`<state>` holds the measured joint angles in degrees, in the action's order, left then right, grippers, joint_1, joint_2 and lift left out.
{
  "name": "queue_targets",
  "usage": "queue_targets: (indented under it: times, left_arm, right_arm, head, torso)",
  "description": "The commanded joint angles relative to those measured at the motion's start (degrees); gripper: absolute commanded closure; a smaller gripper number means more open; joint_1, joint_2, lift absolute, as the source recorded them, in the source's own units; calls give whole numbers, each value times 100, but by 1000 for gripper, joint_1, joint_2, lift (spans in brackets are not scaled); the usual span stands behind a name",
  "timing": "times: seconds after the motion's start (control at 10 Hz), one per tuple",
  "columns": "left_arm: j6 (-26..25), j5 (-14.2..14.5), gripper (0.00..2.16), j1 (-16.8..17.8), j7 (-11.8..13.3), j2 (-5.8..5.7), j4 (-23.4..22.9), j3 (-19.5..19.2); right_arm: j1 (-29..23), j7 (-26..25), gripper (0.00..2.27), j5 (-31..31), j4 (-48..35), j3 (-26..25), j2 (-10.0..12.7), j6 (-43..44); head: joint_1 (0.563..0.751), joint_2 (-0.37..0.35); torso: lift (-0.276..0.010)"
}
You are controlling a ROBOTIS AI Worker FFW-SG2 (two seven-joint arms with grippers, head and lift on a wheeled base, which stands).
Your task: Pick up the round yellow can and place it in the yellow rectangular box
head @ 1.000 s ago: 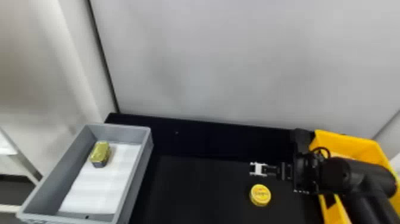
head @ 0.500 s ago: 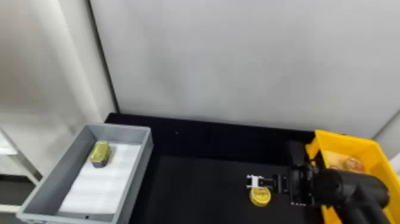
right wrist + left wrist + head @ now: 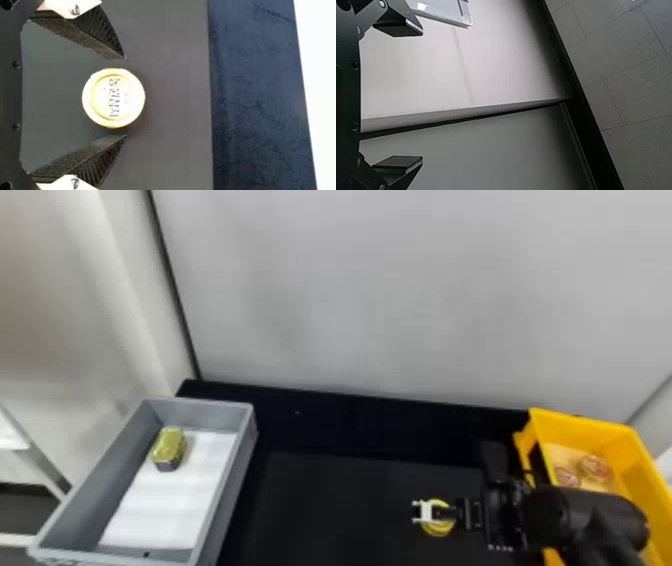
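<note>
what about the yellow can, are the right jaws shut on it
No, the right jaws stand open, with a gap on either side of the yellow can.

Looks like lab or workshop test corner, can't tell which. I see plain pale wall panels [image 3: 375,300] behind black table [image 3: 340,510], gray plastic crate [image 3: 239,470] on robot's left, yellow box [image 3: 600,424] on right, storage-bin kind. My robot's right gripper [image 3: 419,511] over table, so robot work spot. Left wrist view: speckled tiles [image 3: 633,95] with straight seams, office-type ceiling by look.
</note>
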<state>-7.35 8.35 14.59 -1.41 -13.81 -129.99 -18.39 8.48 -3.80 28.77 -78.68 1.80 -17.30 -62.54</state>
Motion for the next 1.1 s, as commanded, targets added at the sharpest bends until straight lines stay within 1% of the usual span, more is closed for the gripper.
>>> queue_targets:
  times: [0.0,0.4,0.5,0.7,1.0]
  left_arm:
    - [-3,0,142,0,0,0,0,-7]
    - [6,-9,142,-9,0,9,0,-7]
    - [6,-9,142,-18,0,9,0,-7]
    - [6,-9,142,-18,0,9,0,-7]
    - [-21,-9,142,-35,0,9,-18,-25]
  right_arm:
    - [-13,125,65,-214,72,-39,-1,90]
    - [5,230,113,-240,143,5,8,231]
    - [-13,283,220,-240,143,14,17,213]
    - [-13,309,544,-240,90,22,17,134]
    - [-66,327,608,-170,-103,-13,52,-51]
  head:
    - [694,-78]
    - [694,-78]
    - [694,-78]
    - [694,-78]
    - [694,-78]
  torso:
    - [-6]
    - [-6]
    - [-6]
    - [-6]
    - [-6]
